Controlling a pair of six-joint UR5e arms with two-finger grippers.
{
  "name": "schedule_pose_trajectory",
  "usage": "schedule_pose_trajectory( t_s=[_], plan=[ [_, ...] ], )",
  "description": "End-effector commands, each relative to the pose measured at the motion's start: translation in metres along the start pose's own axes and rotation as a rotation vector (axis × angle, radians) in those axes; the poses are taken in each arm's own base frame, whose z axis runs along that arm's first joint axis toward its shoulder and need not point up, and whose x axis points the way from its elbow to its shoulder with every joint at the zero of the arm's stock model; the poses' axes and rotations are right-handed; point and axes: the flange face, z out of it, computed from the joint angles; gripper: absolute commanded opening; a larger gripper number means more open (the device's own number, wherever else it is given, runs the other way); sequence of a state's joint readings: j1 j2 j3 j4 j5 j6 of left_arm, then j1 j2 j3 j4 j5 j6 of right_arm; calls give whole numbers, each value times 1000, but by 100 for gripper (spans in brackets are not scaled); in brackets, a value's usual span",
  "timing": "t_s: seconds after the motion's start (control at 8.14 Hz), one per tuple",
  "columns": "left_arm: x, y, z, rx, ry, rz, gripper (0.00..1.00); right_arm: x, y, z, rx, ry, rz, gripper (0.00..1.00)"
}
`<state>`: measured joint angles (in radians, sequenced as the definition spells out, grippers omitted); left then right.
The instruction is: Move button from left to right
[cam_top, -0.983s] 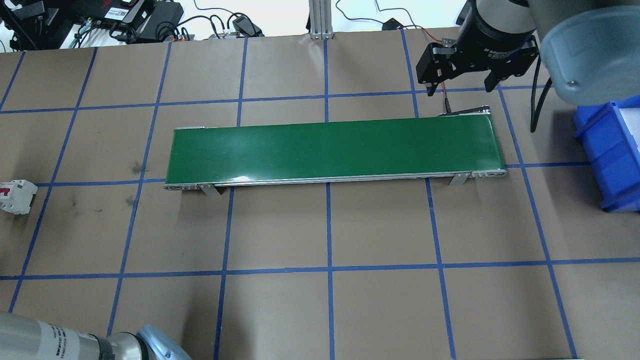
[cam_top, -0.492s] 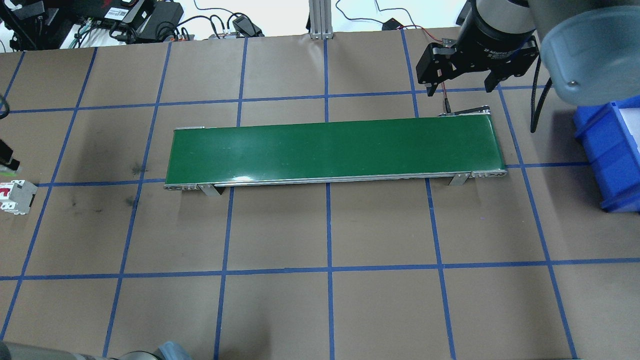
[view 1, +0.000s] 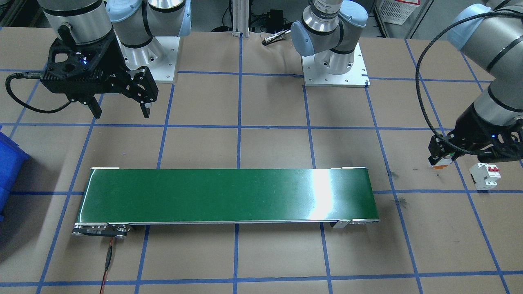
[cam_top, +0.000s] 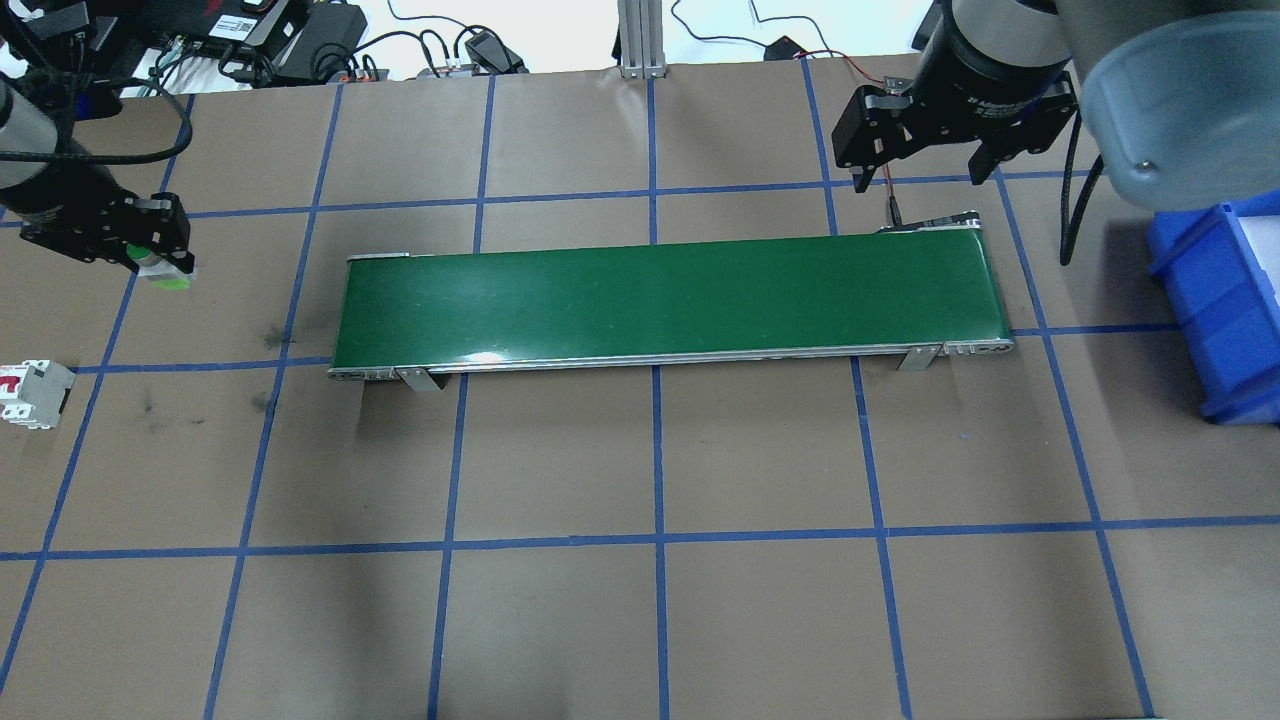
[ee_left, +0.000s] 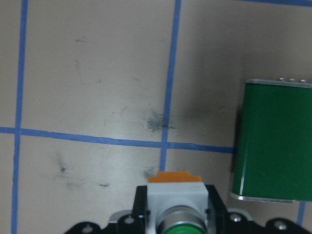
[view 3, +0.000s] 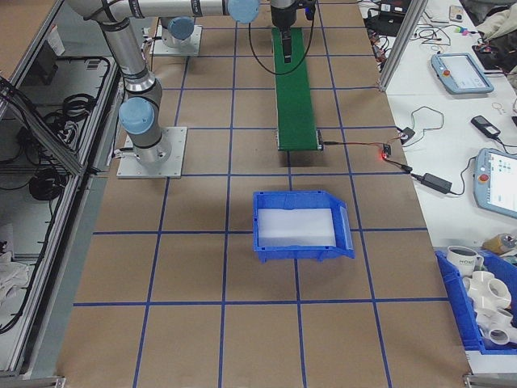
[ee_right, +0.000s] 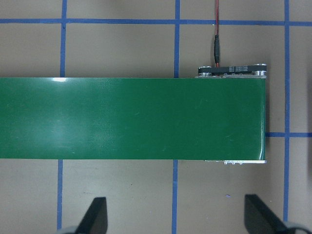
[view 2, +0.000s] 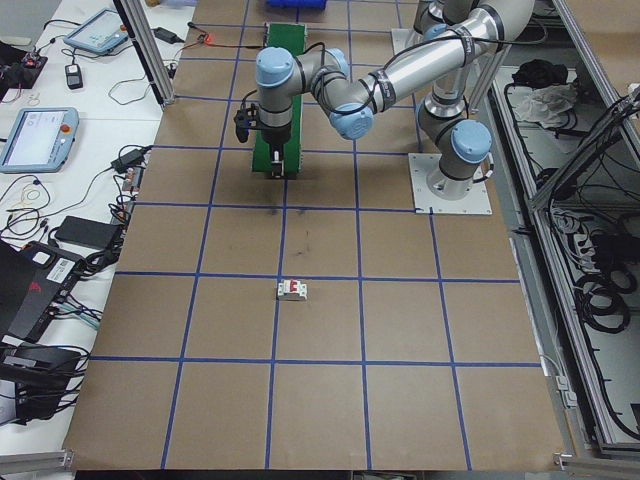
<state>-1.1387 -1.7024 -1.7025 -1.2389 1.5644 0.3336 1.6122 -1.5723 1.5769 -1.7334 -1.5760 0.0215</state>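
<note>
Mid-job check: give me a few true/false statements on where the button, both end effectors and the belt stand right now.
1. The left end effector holds the button. True.
2. The button lies on the green conveyor belt. False: it is held above the table, off the belt's left end.
3. The right end effector is shut on something. False: its fingers are spread and empty, near the belt's right end.
4. The circuit breaker rests on the table, apart from the left end effector. True.
5. The blue bin holds the button. False: nothing shows in it.
</note>
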Motion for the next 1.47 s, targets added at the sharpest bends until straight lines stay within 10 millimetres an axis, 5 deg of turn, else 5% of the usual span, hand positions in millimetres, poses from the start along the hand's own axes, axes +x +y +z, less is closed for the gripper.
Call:
schedule_pose_trajectory(
  t_s=[0.0, 0.25, 0.37, 0.61, 0.86, 1.35],
  plan=[
    [87, 1, -5, 3, 12, 39, 19, 0, 0, 0, 0, -1, 0, 100],
    [164, 10, -3, -1, 17, 198, 18, 0, 0, 0, 0, -1, 0, 100],
    [179, 14, -4, 5, 18, 355, 13, 0, 0, 0, -2, -1, 0, 100],
    [181, 14, -1, 4, 16, 810, 10, 0, 0, 0, -2, -1, 0, 100],
    [174, 19, 25, -70, -12, 1281, 10, 0, 0, 0, -2, -1, 0, 100],
    [185, 37, 61, -86, 33, 1803, 10, 0, 0, 0, -2, -1, 0, 100]
  ],
)
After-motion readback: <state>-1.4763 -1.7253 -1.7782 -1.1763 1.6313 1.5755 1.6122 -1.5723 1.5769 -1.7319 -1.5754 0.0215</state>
